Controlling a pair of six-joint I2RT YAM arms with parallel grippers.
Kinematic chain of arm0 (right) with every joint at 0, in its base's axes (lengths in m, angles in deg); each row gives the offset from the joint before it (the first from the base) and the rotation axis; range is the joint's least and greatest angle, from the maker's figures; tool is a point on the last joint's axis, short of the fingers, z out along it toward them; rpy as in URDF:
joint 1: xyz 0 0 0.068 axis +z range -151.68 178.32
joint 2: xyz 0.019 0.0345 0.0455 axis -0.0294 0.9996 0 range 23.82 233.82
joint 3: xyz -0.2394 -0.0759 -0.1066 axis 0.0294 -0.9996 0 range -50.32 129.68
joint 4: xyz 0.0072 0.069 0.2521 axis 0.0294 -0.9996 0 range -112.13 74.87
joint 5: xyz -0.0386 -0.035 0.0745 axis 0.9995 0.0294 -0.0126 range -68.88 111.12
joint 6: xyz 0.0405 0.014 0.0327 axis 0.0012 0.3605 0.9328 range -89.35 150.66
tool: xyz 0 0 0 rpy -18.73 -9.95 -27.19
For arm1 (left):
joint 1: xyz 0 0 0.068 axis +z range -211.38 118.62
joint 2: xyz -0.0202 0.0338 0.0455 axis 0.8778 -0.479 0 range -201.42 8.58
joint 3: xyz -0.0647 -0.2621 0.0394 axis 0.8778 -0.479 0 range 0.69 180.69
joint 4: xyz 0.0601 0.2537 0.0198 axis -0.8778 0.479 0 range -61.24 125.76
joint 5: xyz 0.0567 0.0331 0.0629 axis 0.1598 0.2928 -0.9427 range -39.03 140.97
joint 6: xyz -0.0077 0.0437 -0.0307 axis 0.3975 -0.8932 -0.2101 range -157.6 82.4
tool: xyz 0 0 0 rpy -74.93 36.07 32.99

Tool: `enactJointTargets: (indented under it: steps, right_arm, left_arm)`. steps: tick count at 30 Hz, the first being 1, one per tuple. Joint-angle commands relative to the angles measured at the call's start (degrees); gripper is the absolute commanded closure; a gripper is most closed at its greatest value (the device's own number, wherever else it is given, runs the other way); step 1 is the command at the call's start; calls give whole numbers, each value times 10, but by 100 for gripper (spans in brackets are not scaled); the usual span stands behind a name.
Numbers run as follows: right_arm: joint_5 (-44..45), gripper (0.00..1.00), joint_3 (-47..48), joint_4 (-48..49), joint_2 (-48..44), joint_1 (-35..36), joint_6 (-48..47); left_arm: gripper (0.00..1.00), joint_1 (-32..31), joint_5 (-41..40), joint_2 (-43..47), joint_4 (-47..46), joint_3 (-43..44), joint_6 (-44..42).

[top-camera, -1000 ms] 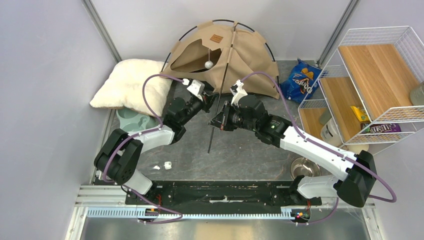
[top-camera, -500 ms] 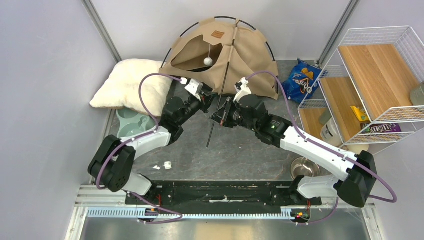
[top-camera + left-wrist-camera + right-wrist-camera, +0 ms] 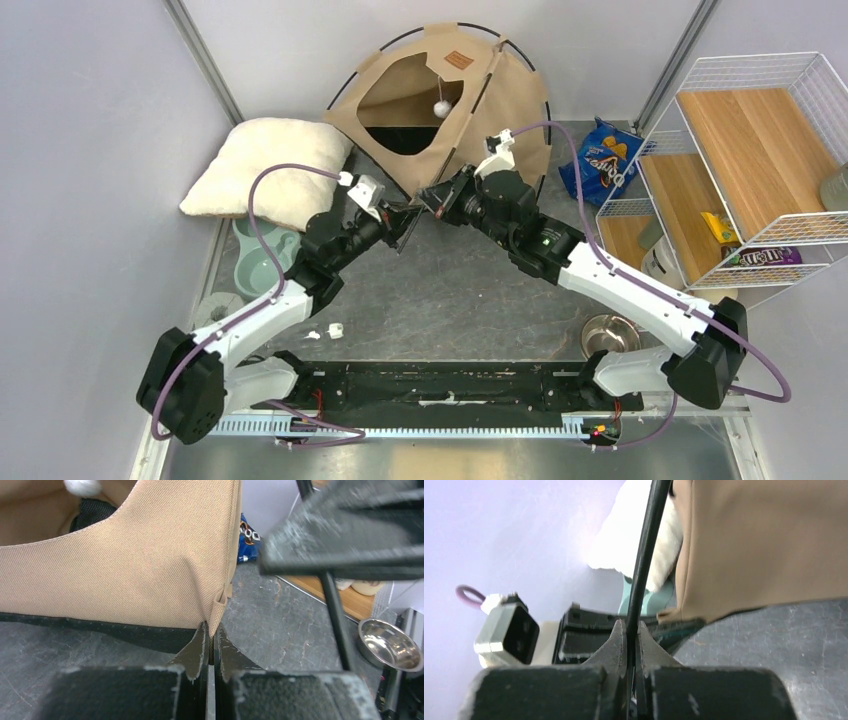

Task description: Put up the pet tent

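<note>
The tan pet tent (image 3: 440,110) stands at the back, its opening facing me, with a white pompom (image 3: 440,105) hanging inside and a brown label (image 3: 458,59) near the top. My left gripper (image 3: 408,218) is shut on the fabric tab (image 3: 220,605) at the tent's front corner; its jaws (image 3: 210,635) pinch the tab well above the floor. My right gripper (image 3: 432,196) is shut on a thin black pole (image 3: 646,555) close beside that corner, with its fingertips (image 3: 631,630) clamped round the rod. The pole runs up to the tent's top (image 3: 500,45).
A fluffy white pillow (image 3: 265,175) lies left of the tent, with a teal double bowl (image 3: 255,270) in front of it. A blue snack bag (image 3: 600,160), a wire shelf (image 3: 740,170) and a steel bowl (image 3: 610,335) are on the right. Small white bits (image 3: 335,328) lie near the front.
The tent has risen and tilted back, standing taller. The pole's free end, which reached out onto the floor, has come in to the tent's front corner. Both grippers have closed together there.
</note>
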Motion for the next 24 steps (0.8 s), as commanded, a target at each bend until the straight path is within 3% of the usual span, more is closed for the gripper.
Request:
enactJointTargets:
  steps: [1, 12, 24]
  right_arm:
    - [88, 100, 50, 71, 14, -20, -13]
    - [105, 100, 61, 81, 39, -24, -45]
    - [82, 100, 53, 76, 68, -23, -65]
  left_arm:
    - [98, -5, 32, 52, 51, -15, 36]
    - [98, -4, 16, 107, 122, -5, 86]
    - [98, -5, -28, 83, 172, 60, 212]
